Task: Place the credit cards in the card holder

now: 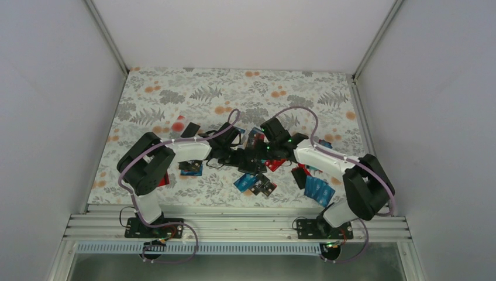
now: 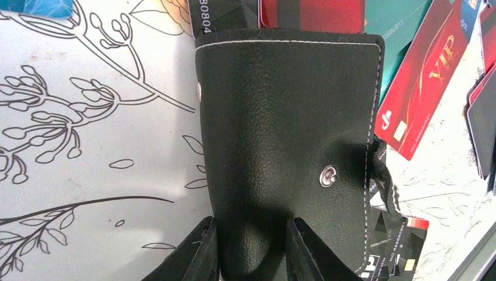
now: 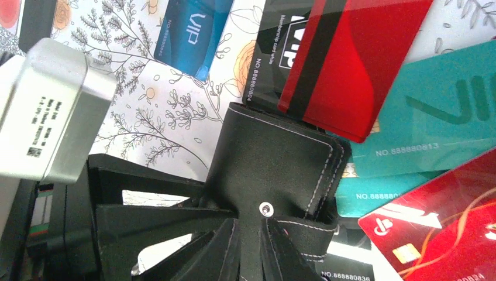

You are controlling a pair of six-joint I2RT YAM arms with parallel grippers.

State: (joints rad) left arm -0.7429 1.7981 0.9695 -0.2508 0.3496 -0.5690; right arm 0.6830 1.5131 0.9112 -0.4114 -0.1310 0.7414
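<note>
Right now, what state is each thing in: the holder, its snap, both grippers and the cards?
holder: held by the left gripper.
snap: undone.
left gripper: shut on the holder.
right gripper: slightly open at the holder, just below the snap.
red striped card: one end at the holder's mouth, mostly sticking out.
teal card: loose, lying flat.
blue card: loose, lying flat.

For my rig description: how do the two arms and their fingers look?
Both the left arm and the right arm have white links and bulky black joints. A lilac cable loops along each, and small green lights glow near the wrists. The fingers are black, angular and tapering.
</note>
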